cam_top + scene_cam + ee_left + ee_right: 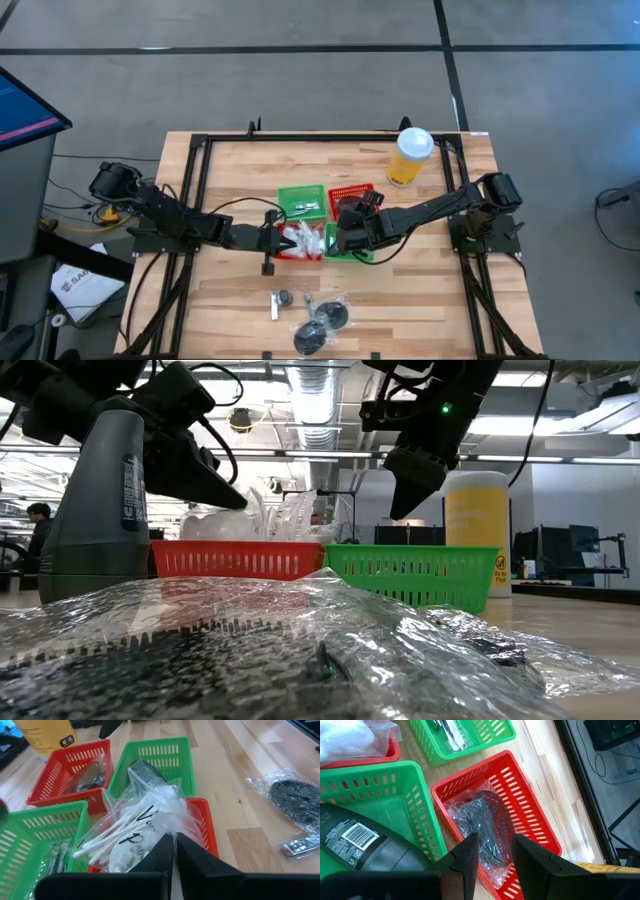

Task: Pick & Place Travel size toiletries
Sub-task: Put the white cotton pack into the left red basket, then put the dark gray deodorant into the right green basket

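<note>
A: Where did the left gripper (pixel 172 852) stand?

B: Over the near red basket (pixel 206 820), its fingers pinched nearly together just above the bag of cotton swabs (pixel 135 827) lying in it; whether they pinched the plastic, I couldn't tell.

A: And the right gripper (pixel 495 851)?

B: It hung part-open, holding nothing, above the far red basket (pixel 530 815), where a wrapped dark disc (pixel 487 827) lay. More wrapped discs (pixel 322 325) waited on the desk (pixel 430 290); I'd have lifted straight up, clear of the mesh.

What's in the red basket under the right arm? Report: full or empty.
Neither: the red basket holds one dark disc in clear wrap, with bare mesh around it. The right gripper hangs above it, fingers apart, holding nothing.
</note>
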Motion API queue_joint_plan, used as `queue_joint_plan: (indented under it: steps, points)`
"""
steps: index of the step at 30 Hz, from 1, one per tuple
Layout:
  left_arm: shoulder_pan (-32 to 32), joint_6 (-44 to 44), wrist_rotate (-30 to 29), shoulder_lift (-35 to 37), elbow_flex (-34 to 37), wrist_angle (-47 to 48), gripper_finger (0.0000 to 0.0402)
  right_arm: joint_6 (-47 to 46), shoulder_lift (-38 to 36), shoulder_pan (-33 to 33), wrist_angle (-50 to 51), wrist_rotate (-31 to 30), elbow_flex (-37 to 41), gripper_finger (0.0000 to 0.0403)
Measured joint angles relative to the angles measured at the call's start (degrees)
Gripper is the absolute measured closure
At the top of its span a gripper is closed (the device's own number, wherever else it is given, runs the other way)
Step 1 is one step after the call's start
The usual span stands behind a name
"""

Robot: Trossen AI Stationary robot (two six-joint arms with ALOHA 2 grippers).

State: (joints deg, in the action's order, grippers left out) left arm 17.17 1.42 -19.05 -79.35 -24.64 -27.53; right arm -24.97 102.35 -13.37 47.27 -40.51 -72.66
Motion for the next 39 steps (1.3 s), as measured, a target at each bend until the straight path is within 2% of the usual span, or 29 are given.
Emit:
queue_joint_plan:
  steps: [6,15,19,24,27,39]
  points:
    - [0.0,-0.7,-2.0,0.4,0.0,-0.1,0.0331,0.0,0.0,0.0,0.0,0.0,0.0,0.0294]
    - [0.0,-1.1,-2.1,6.0,0.0,0.1,0.0243,0.0,0.0,0.0,0.0,0.0,0.0,0.0294]
    - [0.2,-0.6,-0.9,8.1,0.0,0.1,0.0223,0.0,0.0,0.0,0.0,0.0,0.0,0.0294]
    - [0.2,3.6,9.2,9.0,0.0,0.1,0.0210,0.0,0.0,0.0,0.0,0.0,0.0,0.0294]
    - [1.1,6.6,12.2,9.0,0.0,0.1,0.0203,0.0,0.0,0.0,0.0,0.0,0.0,0.0294]
    - [9.3,11.4,11.5,8.9,0.0,0.1,0.0161,0.0,0.0,0.0,0.0,0.0,0.0,0.0294]
